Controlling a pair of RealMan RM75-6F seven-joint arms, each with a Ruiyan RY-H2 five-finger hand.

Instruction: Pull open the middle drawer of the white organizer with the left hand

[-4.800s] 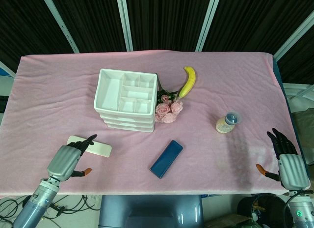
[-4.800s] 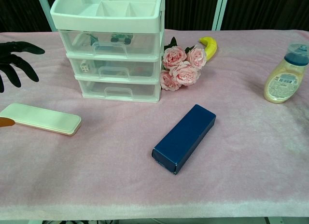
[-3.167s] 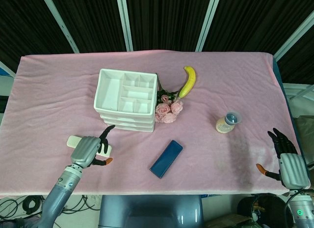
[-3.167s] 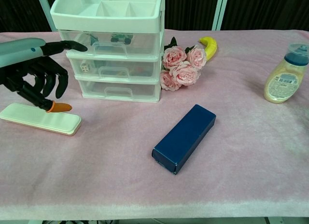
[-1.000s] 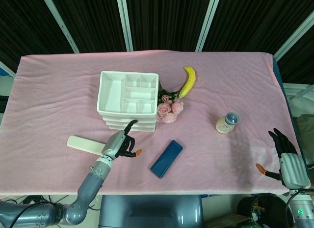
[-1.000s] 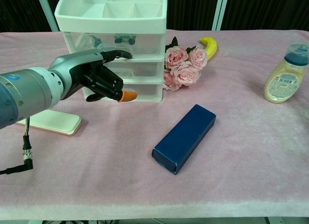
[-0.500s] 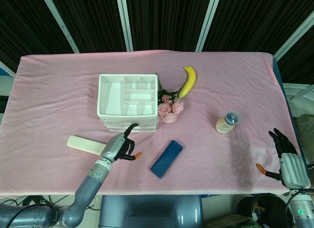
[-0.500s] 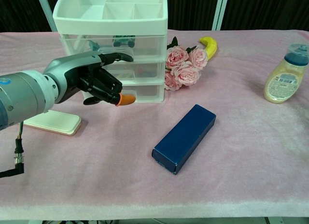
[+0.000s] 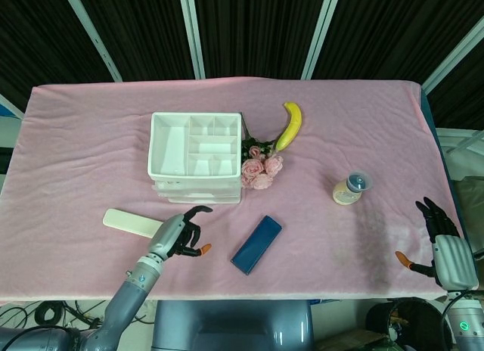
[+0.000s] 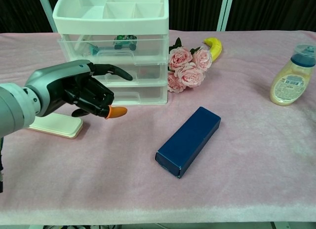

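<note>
We find the left hand in front of the white organizer, most fingers curled, one extended toward the middle drawer, grasping nothing. The right hand rests released at the table edge.

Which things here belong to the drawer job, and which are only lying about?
For the job: white organizer, its middle drawer, left hand.
Only lying about: banana, roses, blue box, bottle, flat white case, right hand.

head: high, looking down | chest: low, frontal, near | shared: organizer
</note>
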